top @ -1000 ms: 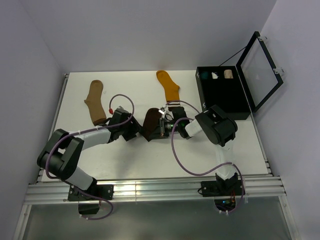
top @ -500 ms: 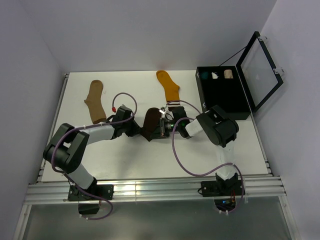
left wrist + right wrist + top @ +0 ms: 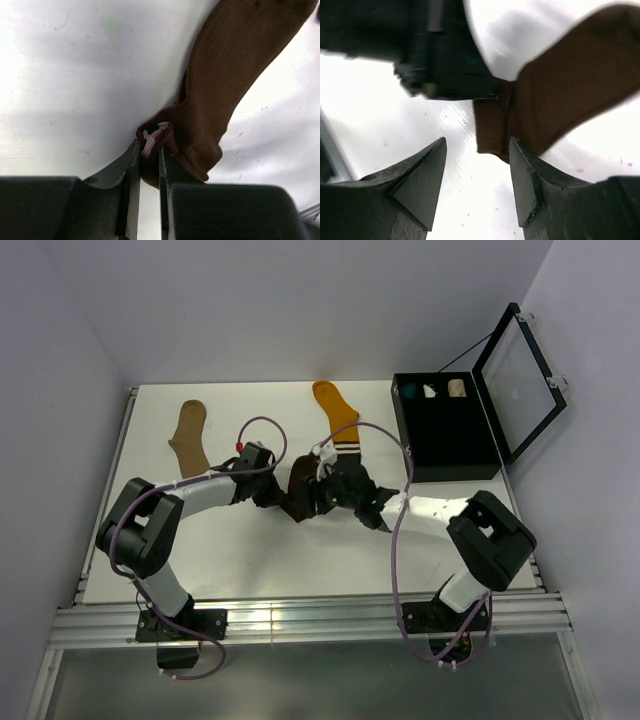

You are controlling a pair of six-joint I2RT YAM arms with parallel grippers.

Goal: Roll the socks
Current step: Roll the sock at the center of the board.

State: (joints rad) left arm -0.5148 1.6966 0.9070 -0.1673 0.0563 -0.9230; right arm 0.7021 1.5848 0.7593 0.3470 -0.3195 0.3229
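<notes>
The dark brown sock lies mid-table between my two grippers, its lower end bunched. In the left wrist view the sock runs up to the right, and my left gripper is shut on its folded end, where a white-striped bit of cuff shows. From the top, that left gripper sits at the sock's left side. My right gripper stands open just short of the sock's edge, nothing between its fingers; it sits at the sock's right. The tan sock and mustard sock lie flat farther back.
An open black case stands at the back right, its lid raised. It holds small teal, white and cream bundles. The left gripper's black body fills the upper left of the right wrist view.
My left gripper has shut on the brown sock's bunched end. My right gripper has opened and let go of the sock, and its arm has swung out to the right.
</notes>
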